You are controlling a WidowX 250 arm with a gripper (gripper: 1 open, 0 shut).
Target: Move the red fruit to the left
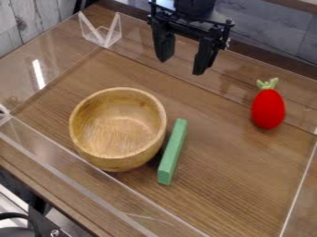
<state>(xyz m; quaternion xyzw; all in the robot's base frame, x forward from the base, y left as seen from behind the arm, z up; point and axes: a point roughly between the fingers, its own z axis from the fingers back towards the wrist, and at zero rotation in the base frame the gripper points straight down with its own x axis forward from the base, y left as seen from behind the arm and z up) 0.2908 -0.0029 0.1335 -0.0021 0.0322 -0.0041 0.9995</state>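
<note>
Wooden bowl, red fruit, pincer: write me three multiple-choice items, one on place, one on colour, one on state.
1. In the camera view, the red fruit lies:
A) inside the bowl
B) right of the bowl
C) left of the bowl

2. The bar beside the wooden bowl is:
A) green
B) blue
C) yellow

3. The pincer is:
A) closed on the fruit
B) closed on the bar
C) open, holding nothing

Key:
1 B: the fruit sits near the view's right side.
2 A: the bar shows plain green.
3 C: its fingers stand apart with nothing between.
</note>
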